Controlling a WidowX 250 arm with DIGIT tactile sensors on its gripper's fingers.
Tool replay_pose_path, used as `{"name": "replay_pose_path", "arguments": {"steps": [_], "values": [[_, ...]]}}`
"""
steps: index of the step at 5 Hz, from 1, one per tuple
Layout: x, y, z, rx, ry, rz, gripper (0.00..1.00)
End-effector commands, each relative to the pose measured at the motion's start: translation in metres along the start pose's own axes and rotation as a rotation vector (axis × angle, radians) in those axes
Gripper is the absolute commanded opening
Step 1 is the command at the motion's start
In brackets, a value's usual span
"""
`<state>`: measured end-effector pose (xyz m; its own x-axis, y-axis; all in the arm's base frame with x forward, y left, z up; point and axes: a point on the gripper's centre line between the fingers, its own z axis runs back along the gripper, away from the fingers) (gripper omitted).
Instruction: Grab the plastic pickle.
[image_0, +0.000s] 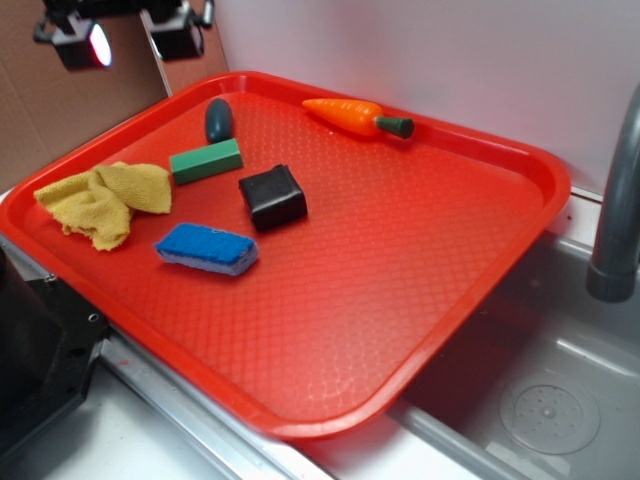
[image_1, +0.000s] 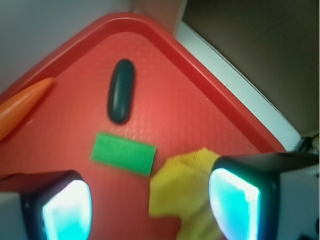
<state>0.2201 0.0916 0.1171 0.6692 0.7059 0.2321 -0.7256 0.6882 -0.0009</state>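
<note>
The plastic pickle (image_0: 219, 119) is a small dark teal oval lying near the far left corner of the red tray (image_0: 400, 260). From the wrist it shows as a dark elongated oval (image_1: 121, 97) ahead of the fingers. My gripper (image_0: 130, 35) hangs high above the tray's back left edge, open, with nothing between its fingers; in the wrist view the gripper (image_1: 150, 212) has its two pads wide apart over the tray floor and the yellow cloth, well short of the pickle.
A green block (image_0: 206, 161) lies just in front of the pickle, also seen from the wrist as a green block (image_1: 123, 153). On the tray lie a yellow cloth (image_0: 100, 200), a black block (image_0: 273, 196), a blue sponge (image_0: 206, 248) and an orange carrot (image_0: 355, 116). A sink (image_0: 550, 400) and faucet (image_0: 615, 220) are to the right.
</note>
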Motion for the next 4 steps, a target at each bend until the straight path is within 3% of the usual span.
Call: {"name": "replay_pose_path", "arguments": {"steps": [1,2,4], "values": [[0.042,-0.003,-0.057,0.009,-0.074,0.032,1.0],[0.06,-0.008,-0.081,-0.001,-0.069,0.035,1.0],[0.071,-0.016,-0.106,-0.026,-0.018,-0.016,1.0]]}}
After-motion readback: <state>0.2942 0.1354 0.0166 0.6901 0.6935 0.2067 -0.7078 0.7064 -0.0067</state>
